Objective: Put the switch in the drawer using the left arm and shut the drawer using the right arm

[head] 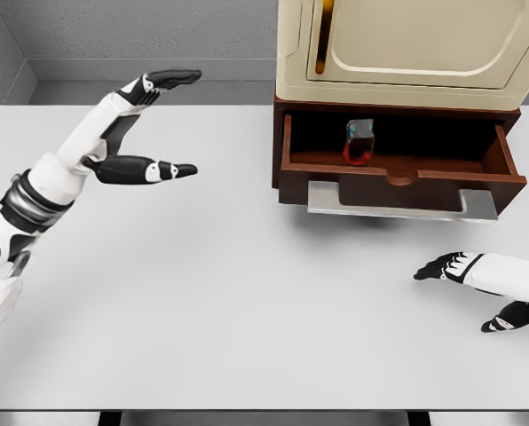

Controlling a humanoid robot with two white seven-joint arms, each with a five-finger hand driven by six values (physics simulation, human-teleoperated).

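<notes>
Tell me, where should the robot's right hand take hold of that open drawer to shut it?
Best on the drawer front panel, near its small curved notch, pushing from the table side toward the cabinet. The front faces the right hand, which is open and low beside it.

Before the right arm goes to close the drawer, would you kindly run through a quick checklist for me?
1. Switch lying inside the drawer: ok.
2. Left hand open, holding nothing, away from the drawer: ok.
3. Right hand open and free to push: ok.
4. Drawer pulled out, its front facing the right hand: ok.
5. Switch low enough to pass under the cabinet: cannot tell.
</notes>
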